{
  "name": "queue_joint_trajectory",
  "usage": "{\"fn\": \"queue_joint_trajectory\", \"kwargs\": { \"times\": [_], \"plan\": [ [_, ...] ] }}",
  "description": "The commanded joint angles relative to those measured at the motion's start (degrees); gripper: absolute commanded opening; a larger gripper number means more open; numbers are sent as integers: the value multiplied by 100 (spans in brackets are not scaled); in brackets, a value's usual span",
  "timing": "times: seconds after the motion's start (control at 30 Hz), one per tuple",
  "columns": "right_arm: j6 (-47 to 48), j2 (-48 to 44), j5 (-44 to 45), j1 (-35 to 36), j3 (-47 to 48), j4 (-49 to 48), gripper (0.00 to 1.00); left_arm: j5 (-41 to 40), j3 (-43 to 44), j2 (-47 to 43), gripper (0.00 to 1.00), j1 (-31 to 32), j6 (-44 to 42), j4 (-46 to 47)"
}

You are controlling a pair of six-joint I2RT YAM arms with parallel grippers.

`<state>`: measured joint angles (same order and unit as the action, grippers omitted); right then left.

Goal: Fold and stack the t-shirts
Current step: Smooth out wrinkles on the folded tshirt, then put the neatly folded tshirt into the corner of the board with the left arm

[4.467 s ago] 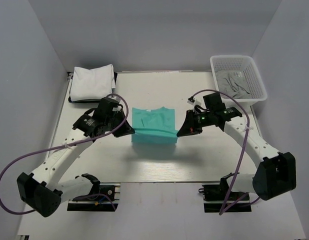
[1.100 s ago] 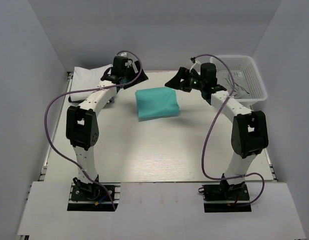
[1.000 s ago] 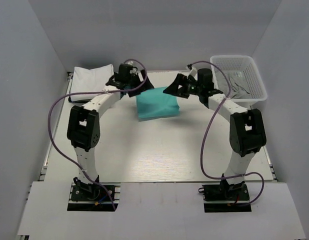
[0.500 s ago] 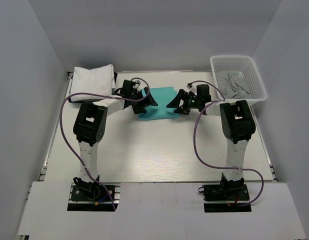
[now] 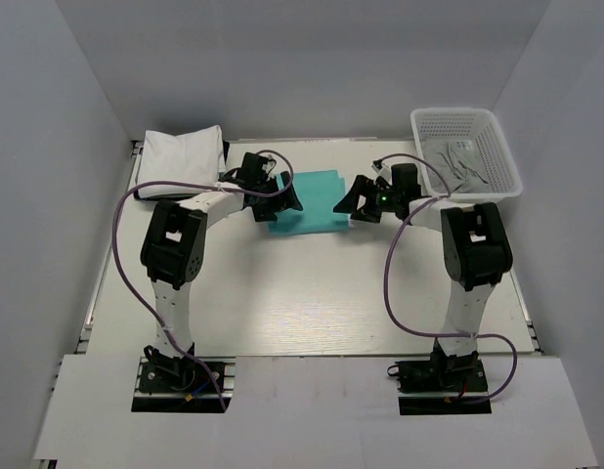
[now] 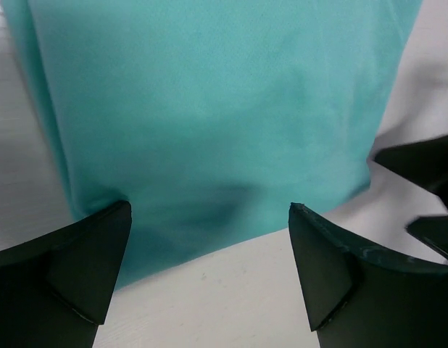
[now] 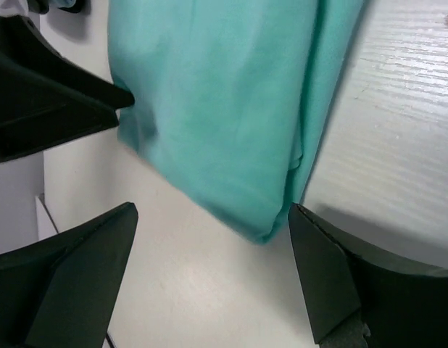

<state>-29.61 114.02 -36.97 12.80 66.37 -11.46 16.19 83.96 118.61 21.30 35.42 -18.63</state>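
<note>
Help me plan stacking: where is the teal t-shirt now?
Top view: the teal t-shirt lies folded at the far middle, between the open left gripper and open right gripper.

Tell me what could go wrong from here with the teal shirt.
1. The left gripper and right gripper stand open at opposite edges of the folded teal t-shirt. Closing on only the upper layers could let the fold fall open on lifting.
2. The right wrist view shows loose layered edges at one corner, which may slip out of a pinch.
3. The white t-shirts lie at the far left corner of the table; a skewed placement could leave the stack untidy.
</note>
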Motion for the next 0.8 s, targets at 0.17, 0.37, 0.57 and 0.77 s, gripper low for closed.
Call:
{"fn": "queue_joint_trajectory", "kwargs": {
  "times": [0.17,0.37,0.57,0.77],
  "plan": [
    [939,-1600,366,144,-343,514,90,-1108,568,-638,100,6,-527,-842],
    [1009,-1979,550,153,-564,619,90,-1750,1517,241,100,-12,-632,-1485],
    [1009,-2155,577,144,-581,707,90,-1803,2405,1076,100,-82,-633,-2056],
    [1018,-2305,779,126,-581,760,90,-1979,2405,1261,92,-21,-633,-2057]
  ]
}}
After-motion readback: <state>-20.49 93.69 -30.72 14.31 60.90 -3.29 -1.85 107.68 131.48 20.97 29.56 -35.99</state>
